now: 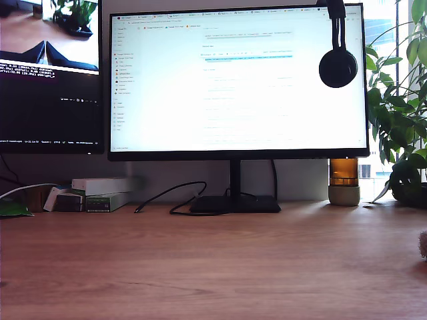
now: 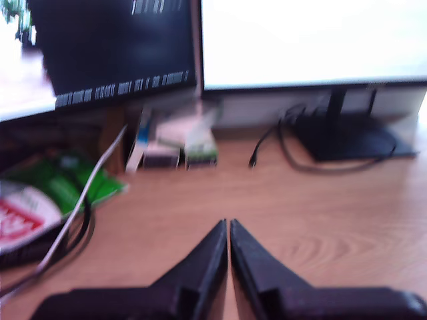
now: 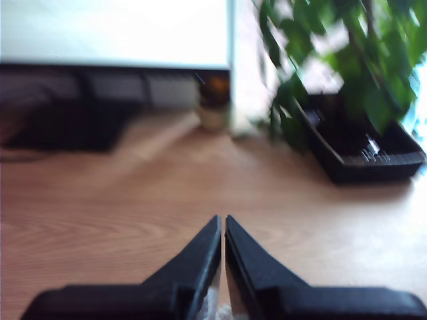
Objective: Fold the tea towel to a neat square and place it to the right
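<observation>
Two monitors (image 1: 238,80) over wooden desk (image 1: 213,267); plant (image 1: 400,120) at exterior view's right.

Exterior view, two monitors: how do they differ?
The dark monitor shows a mostly black terminal; the bright monitor shows a white browser page.
The dark monitor is cut off by the exterior view's left edge; the bright monitor is wholly in frame, stand included.
Headphones hang on the bright monitor; none on the dark monitor.
Shared: both are on, at the desk's back.

Wooden desk (image 1: 200,267), two monitors (image 1: 237,80), bright window.
</observation>
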